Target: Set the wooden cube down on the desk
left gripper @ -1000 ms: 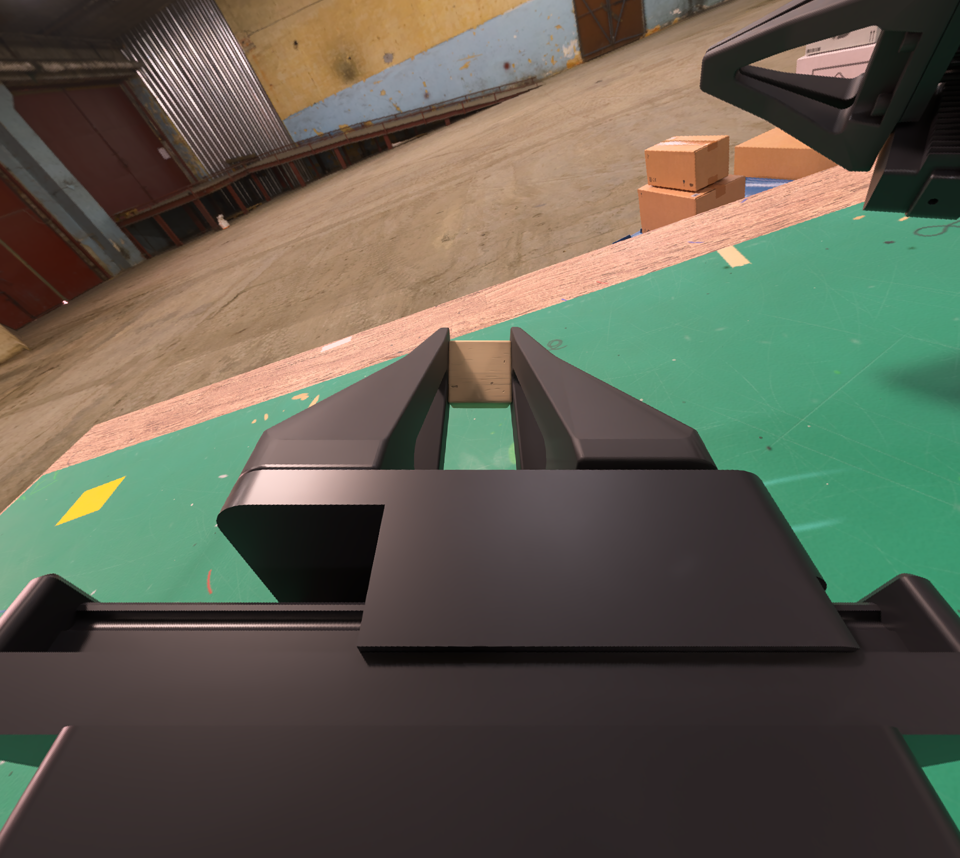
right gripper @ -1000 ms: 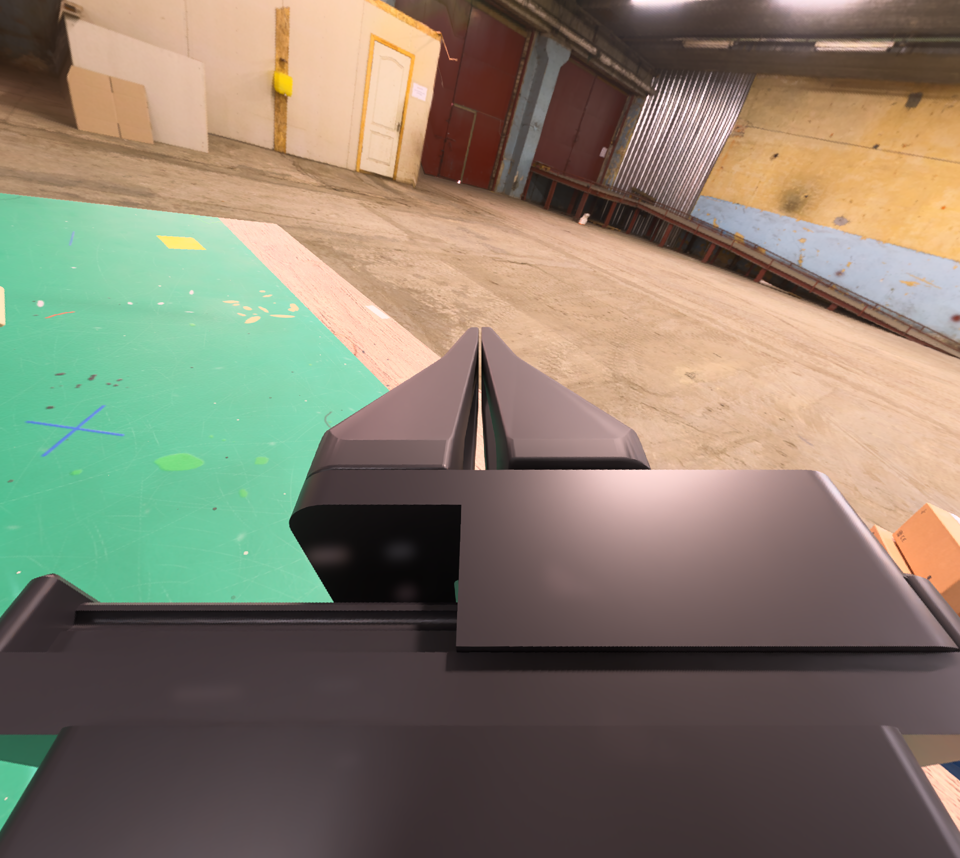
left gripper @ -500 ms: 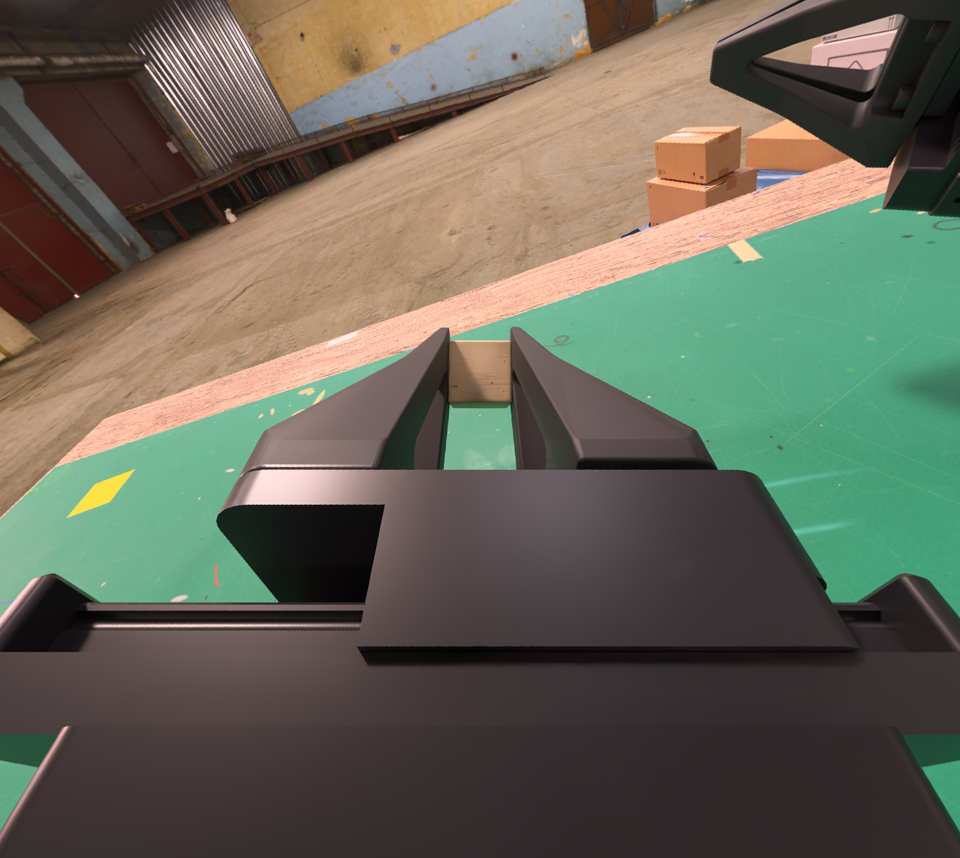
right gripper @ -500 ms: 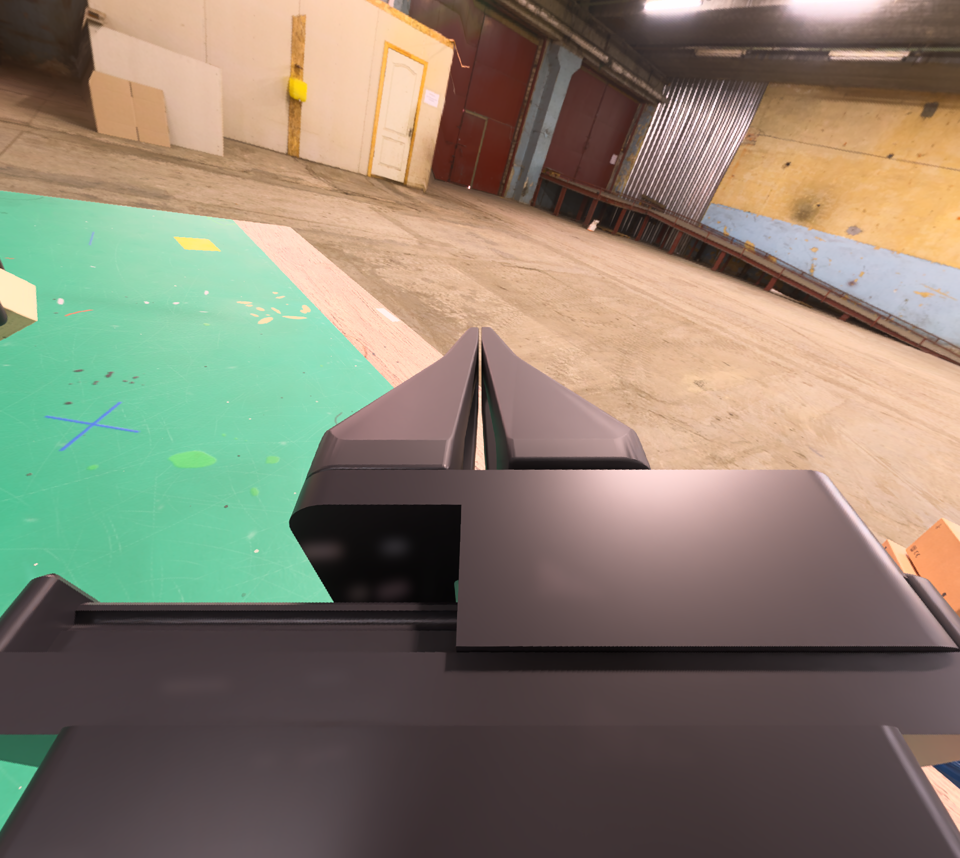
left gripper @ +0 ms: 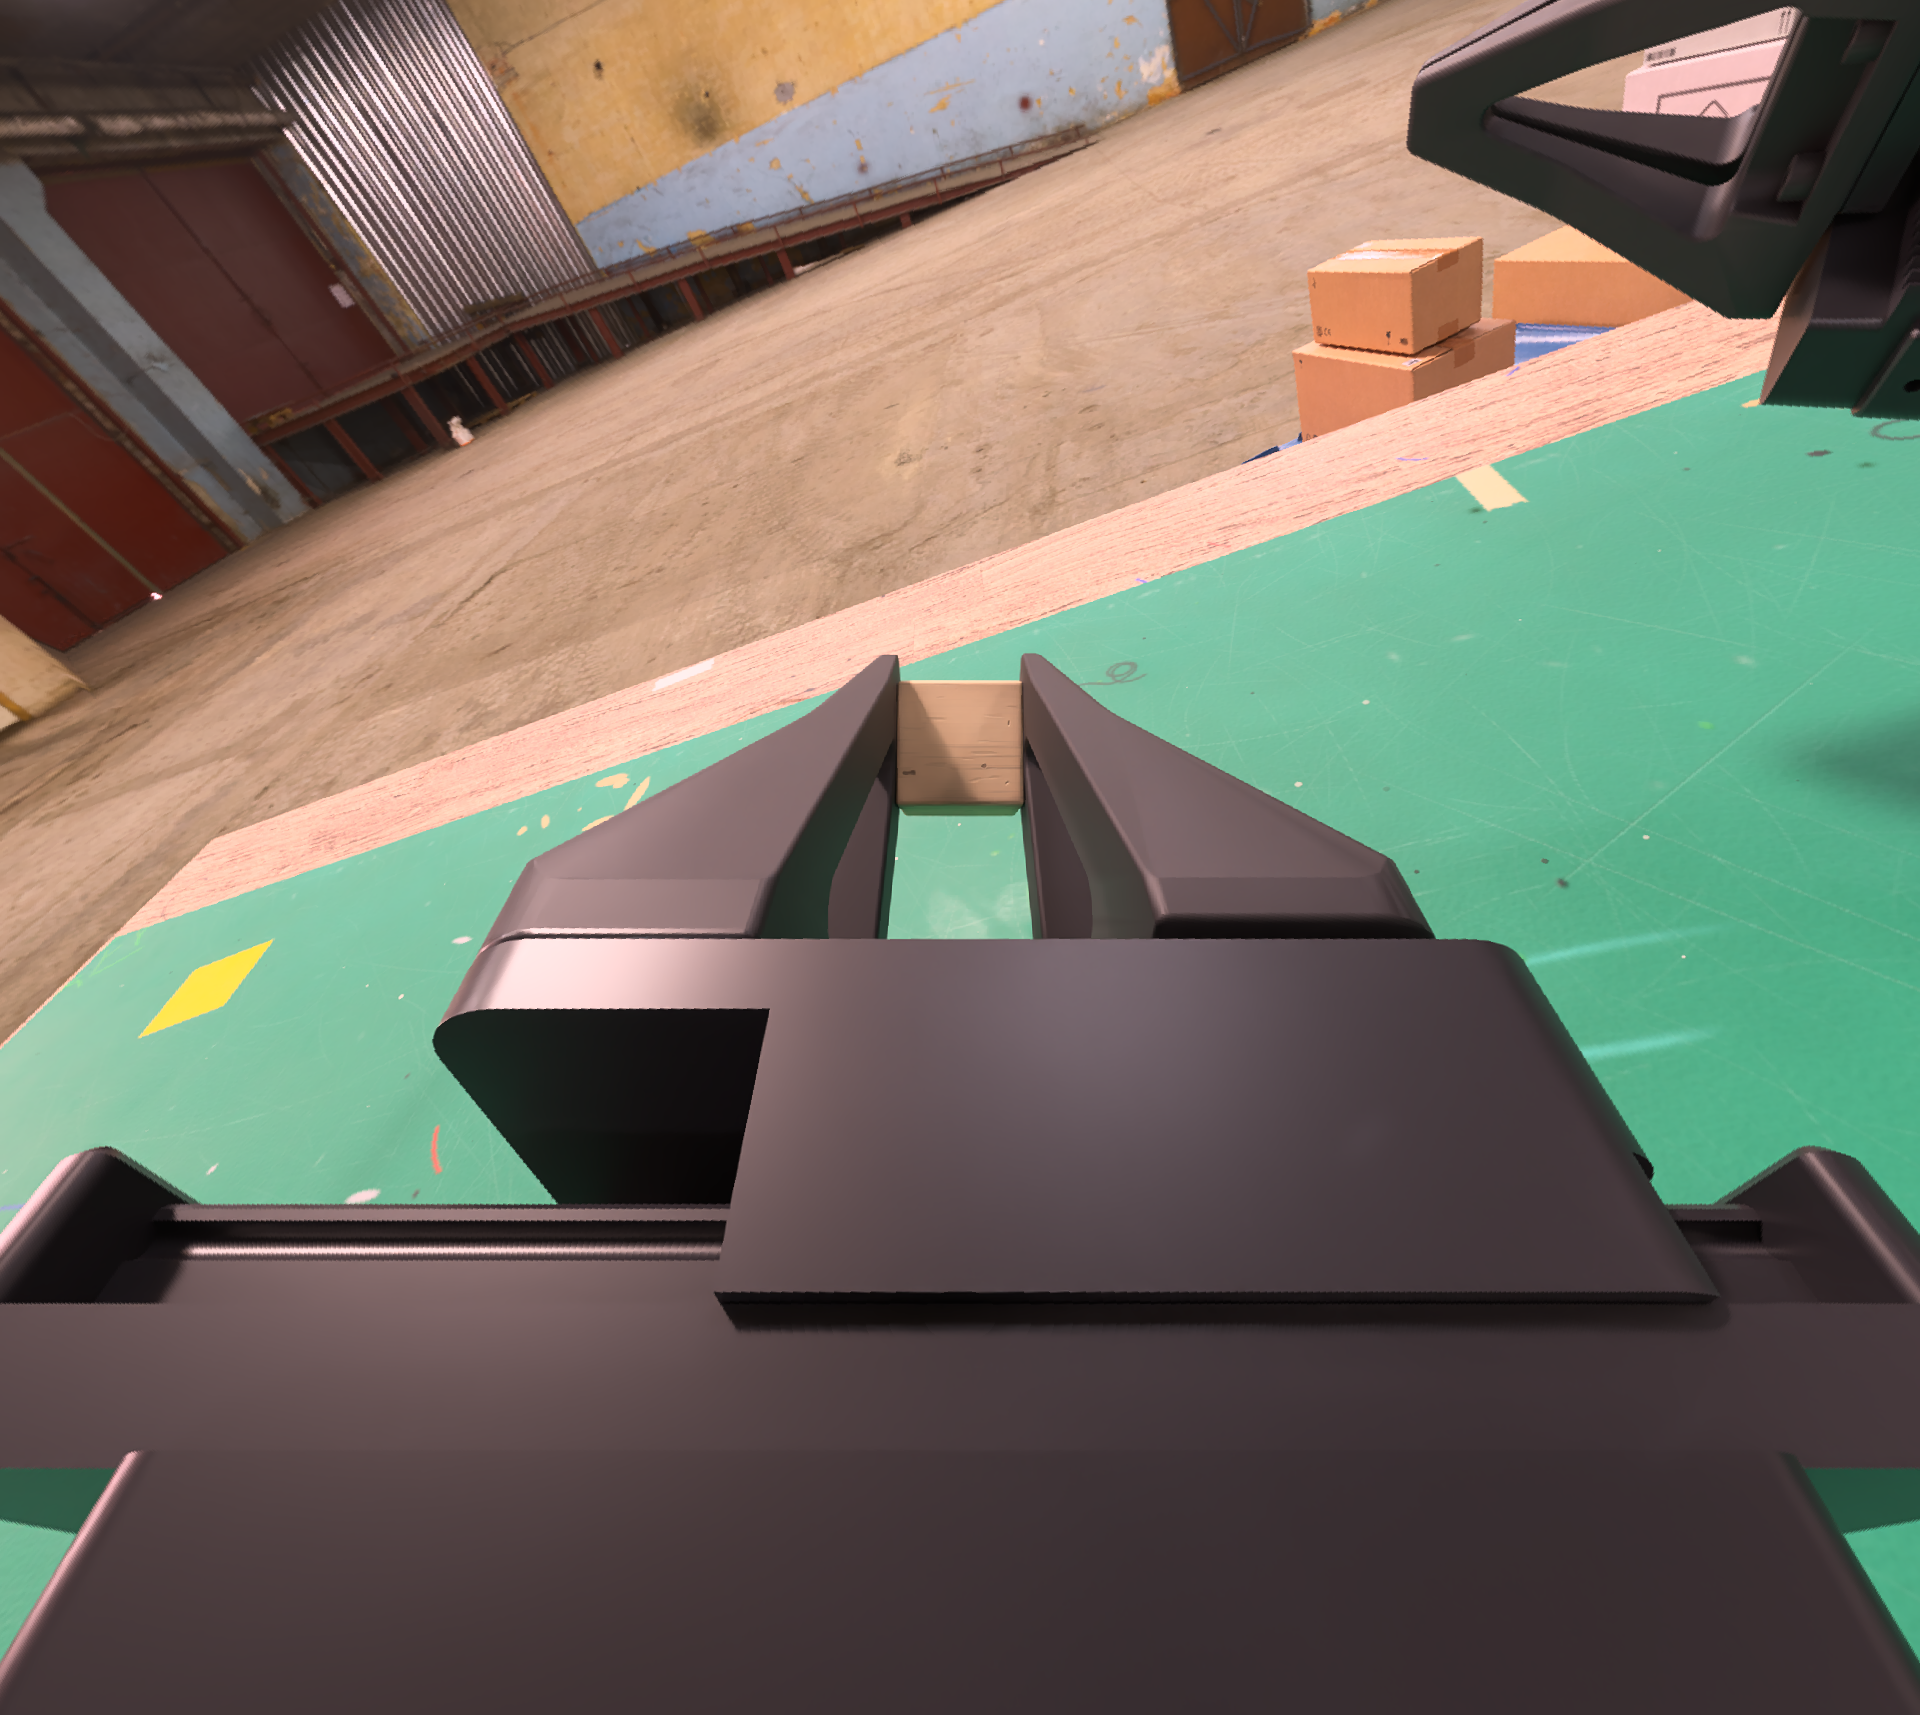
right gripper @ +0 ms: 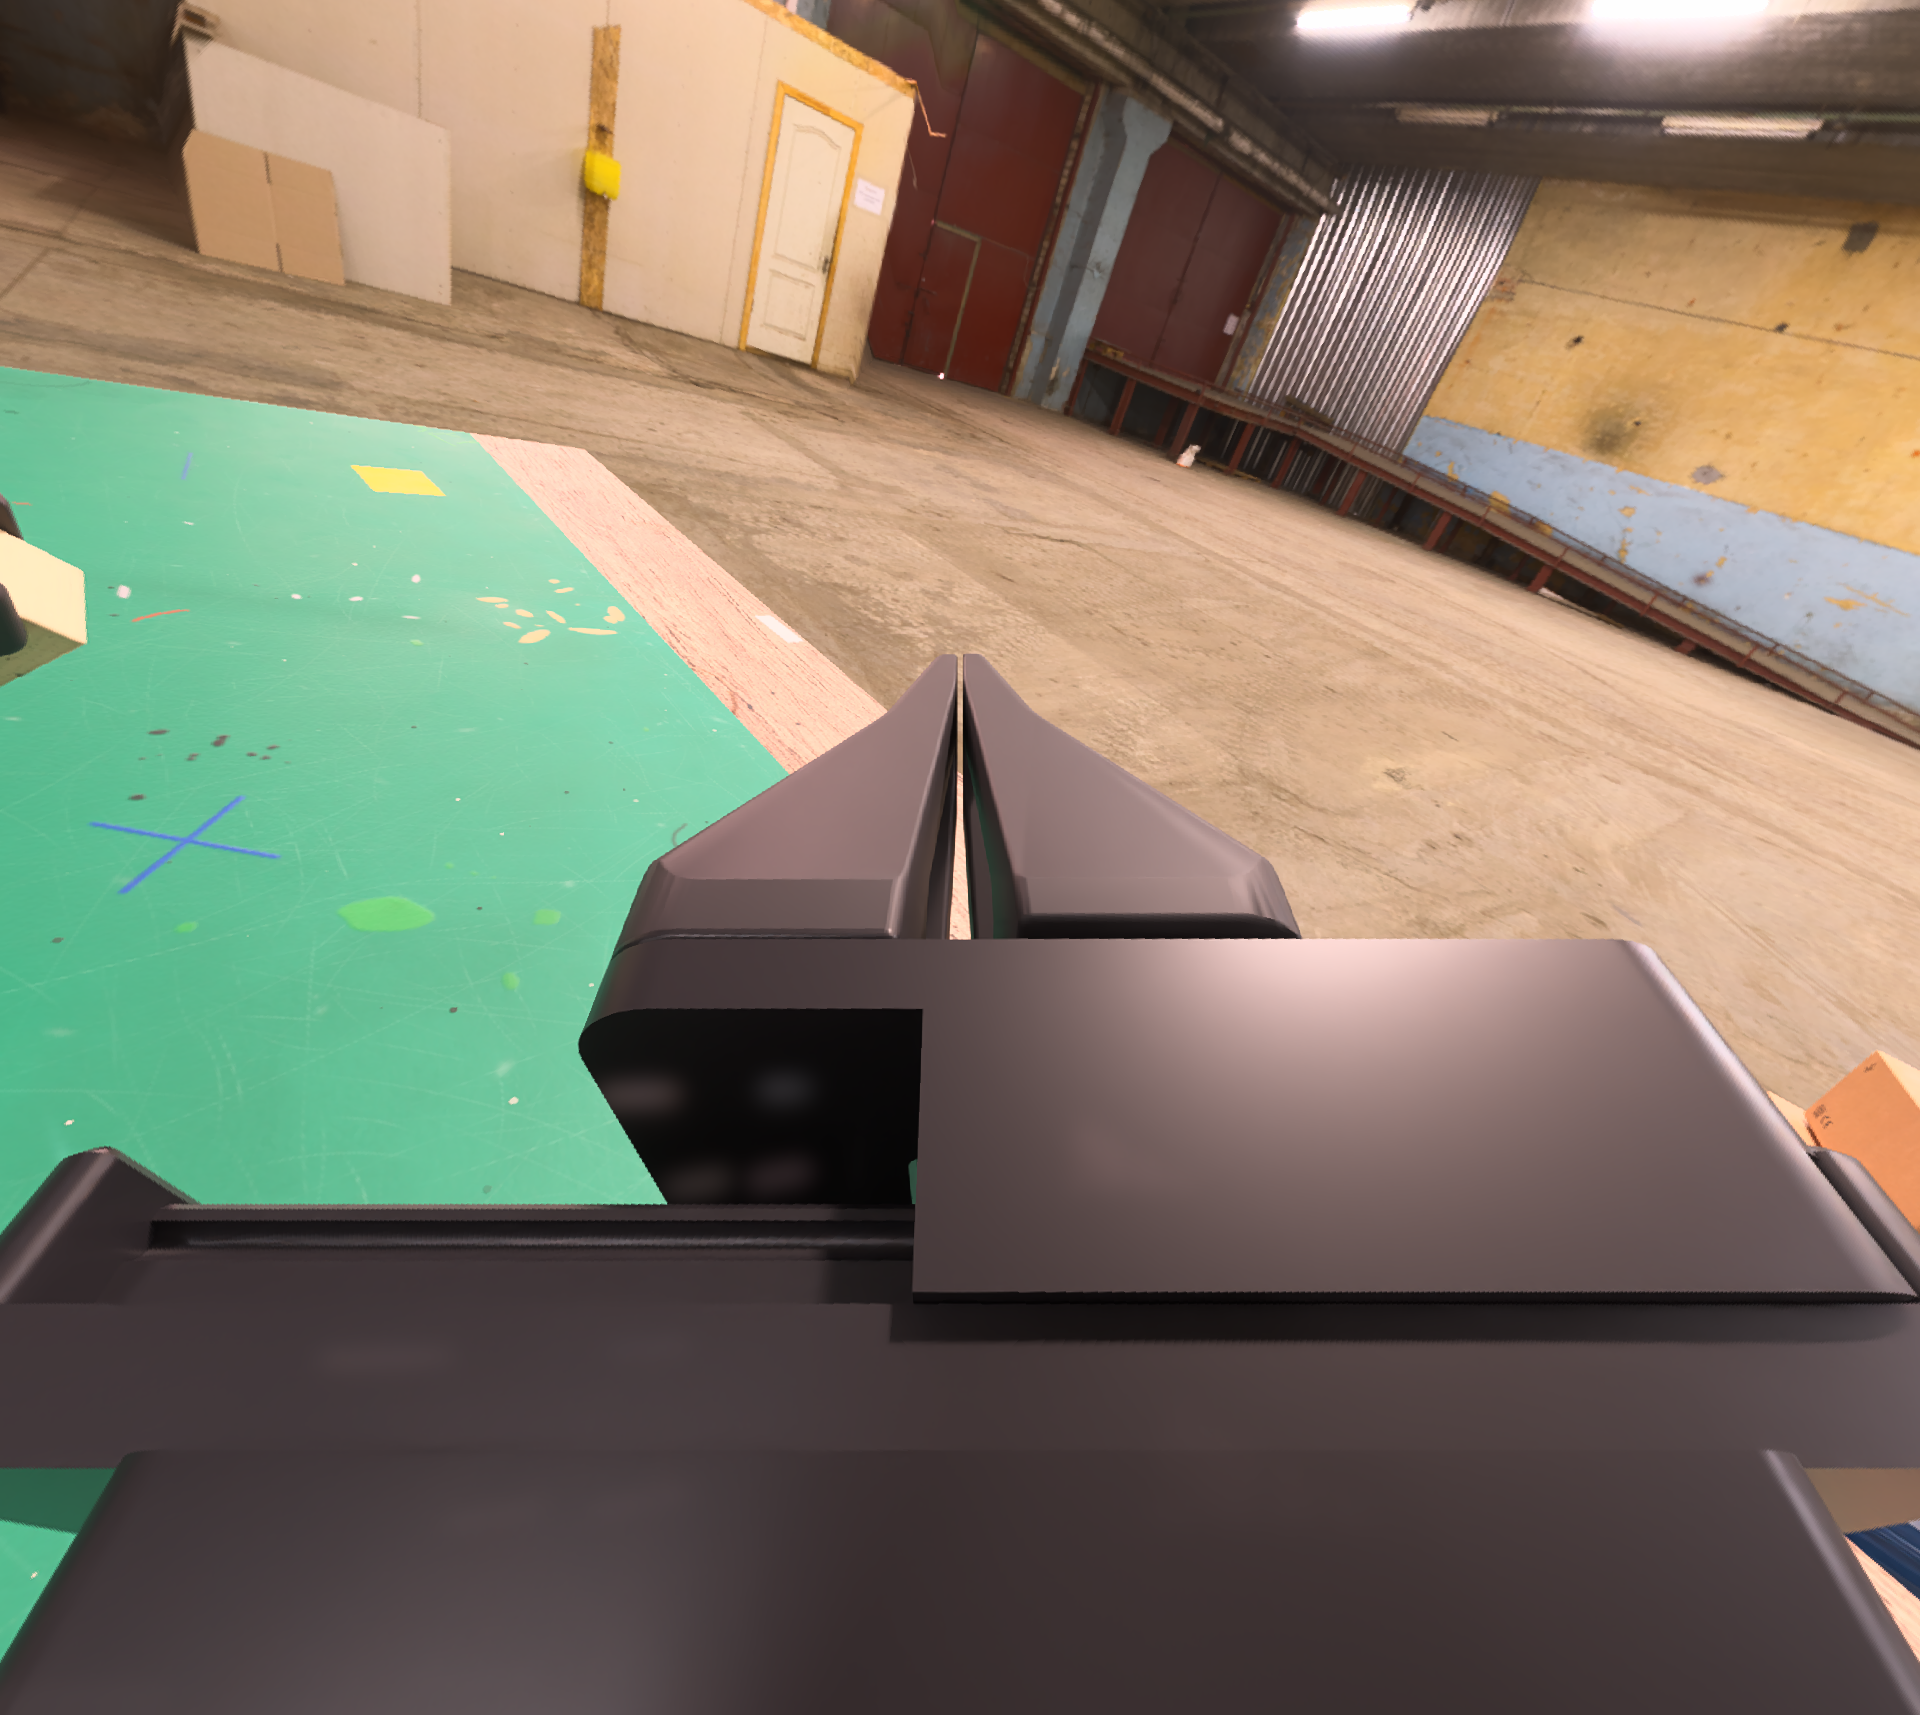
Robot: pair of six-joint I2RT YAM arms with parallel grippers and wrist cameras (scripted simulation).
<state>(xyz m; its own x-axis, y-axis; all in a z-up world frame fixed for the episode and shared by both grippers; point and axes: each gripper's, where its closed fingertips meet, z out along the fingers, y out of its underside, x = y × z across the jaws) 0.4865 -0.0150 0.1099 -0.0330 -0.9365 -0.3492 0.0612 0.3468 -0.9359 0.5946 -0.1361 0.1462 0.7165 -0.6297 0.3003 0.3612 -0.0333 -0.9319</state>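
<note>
My left gripper (left gripper: 959, 735) is shut on the pale wooden cube (left gripper: 958, 743), which sits between the two black fingertips above the green desk mat (left gripper: 1455, 782). The cube also shows at the far left edge of the right wrist view (right gripper: 36, 611), held off the mat (right gripper: 312, 990). My right gripper (right gripper: 959, 678) is shut and empty, its fingers pressed together, pointing past the desk's wooden edge (right gripper: 707, 616). It also shows at the upper right of the left wrist view (left gripper: 1704, 138).
The desk's wooden border (left gripper: 935, 605) runs just beyond the cube. Cardboard boxes (left gripper: 1392, 315) stand on the floor past the desk. The mat bears a yellow diamond (left gripper: 208, 985), a blue cross (right gripper: 182, 839) and paint flecks.
The left gripper has moved with the cube, which has come into the right wrist view at its left edge. The right gripper has shifted a little higher in the left view. Both grippers stay shut.
</note>
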